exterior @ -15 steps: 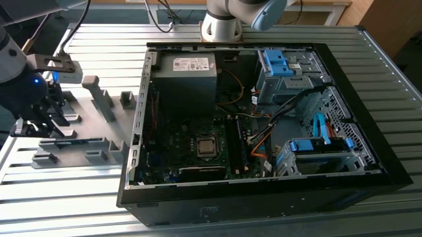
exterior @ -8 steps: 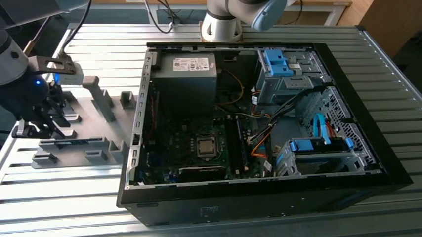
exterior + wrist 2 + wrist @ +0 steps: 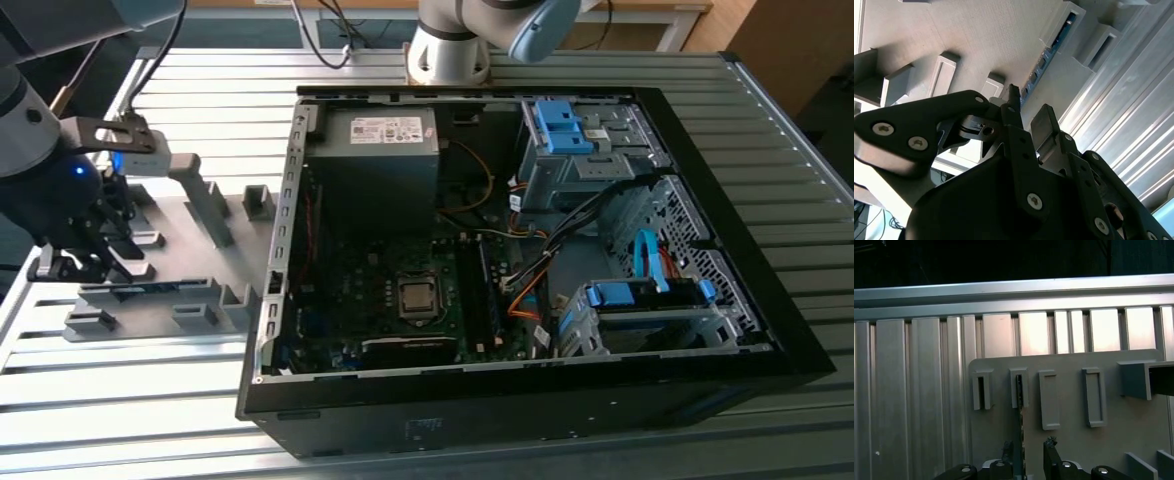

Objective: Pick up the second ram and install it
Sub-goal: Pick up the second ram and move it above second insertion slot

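Black gripper (image 3: 1028, 107), exterior view's lower left, jaws spread—seemingly straddling the thin blue-green ram strip (image 3: 1046, 57), whose length runs straight ahead.

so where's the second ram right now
The second ram stands on edge in the grey fixture at the exterior view's left, beside the computer case, with the hand open around it.
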`<control>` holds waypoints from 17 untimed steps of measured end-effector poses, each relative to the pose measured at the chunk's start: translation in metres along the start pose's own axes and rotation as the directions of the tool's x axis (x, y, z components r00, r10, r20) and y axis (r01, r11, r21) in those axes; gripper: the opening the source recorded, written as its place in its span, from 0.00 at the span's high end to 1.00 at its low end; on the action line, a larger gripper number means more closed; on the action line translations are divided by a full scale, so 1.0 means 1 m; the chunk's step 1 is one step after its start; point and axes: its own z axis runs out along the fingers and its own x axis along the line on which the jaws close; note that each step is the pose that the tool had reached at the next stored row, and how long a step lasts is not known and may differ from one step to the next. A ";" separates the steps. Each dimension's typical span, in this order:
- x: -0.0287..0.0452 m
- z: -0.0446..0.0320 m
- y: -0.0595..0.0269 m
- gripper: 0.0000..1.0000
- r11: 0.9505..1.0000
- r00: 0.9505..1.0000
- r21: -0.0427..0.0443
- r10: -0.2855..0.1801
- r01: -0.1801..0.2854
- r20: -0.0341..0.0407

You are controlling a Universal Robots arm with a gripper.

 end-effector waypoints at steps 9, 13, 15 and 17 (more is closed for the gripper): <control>0.0001 0.0040 0.0000 0.63 1.000 1.000 0.000 0.000 0.000 0.000; 0.0001 0.0059 -0.0001 0.63 1.000 1.000 0.000 0.000 0.000 0.000; 0.0001 0.0063 -0.0001 0.63 1.000 1.000 0.000 0.000 0.000 0.000; 0.0001 0.0067 -0.0001 0.63 1.000 1.000 0.000 0.000 0.000 0.000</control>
